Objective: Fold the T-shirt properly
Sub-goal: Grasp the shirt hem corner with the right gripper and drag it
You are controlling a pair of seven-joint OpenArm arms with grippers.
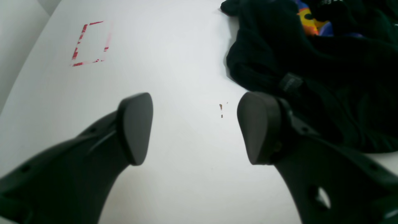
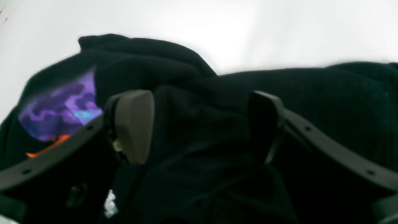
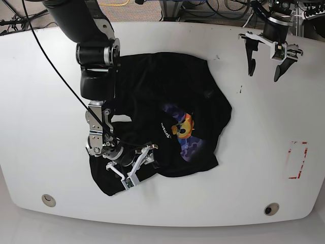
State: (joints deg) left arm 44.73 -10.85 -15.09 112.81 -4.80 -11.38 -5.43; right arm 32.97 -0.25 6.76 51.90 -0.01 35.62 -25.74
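Black T-shirt (image 3: 167, 107) lies crumpled on the white table (image 3: 40, 101), print up. Right gripper (image 3: 136, 169) spread over its near hem, cloth between the fingers, probably not pinched. Left gripper (image 3: 269, 58) released, beside the shirt's edge. Only the left wrist view shows the small sewn tag (image 1: 290, 82).

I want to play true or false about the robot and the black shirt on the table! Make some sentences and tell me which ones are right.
1. The T-shirt lies crumpled on the white table. True.
2. The left claw is squeezing the shirt. False: it is open over bare table, apart from the shirt.
3. The right claw is open right over the black cloth. True.
4. The shirt is already folded into a neat square. False: it is bunched and uneven.
5. A red rectangle mark sits on the table away from the shirt. True.
6. The shirt's picture is hidden. False: the yellow-orange face shows.
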